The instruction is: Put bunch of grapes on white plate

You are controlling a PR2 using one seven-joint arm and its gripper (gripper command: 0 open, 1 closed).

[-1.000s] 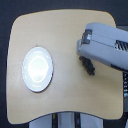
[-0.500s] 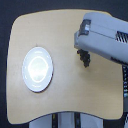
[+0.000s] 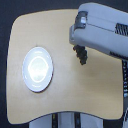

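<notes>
The white plate (image 3: 37,69) lies on the tan table at the exterior view's left, round and glossy, with nothing on it. My grey arm reaches in from the upper right. At its tip, the gripper (image 3: 80,50) points down over the table's middle right. A dark lumpy cluster, the bunch of grapes (image 3: 82,57), hangs from it and moves with it, so the gripper looks shut on the bunch. The fingers are too blurred to pick out from the grapes. The bunch is well to the right of the plate, apart from it.
The tan table (image 3: 65,102) has rounded corners, and its edges run close to the frame on all sides. The bulky arm housing (image 3: 102,30) covers the table's upper right corner. A dark floor surrounds the table.
The arm has moved up and toward the exterior view's left, carrying the dark cluster along. About half of that shift came in the first half second. The plate has stayed put.
</notes>
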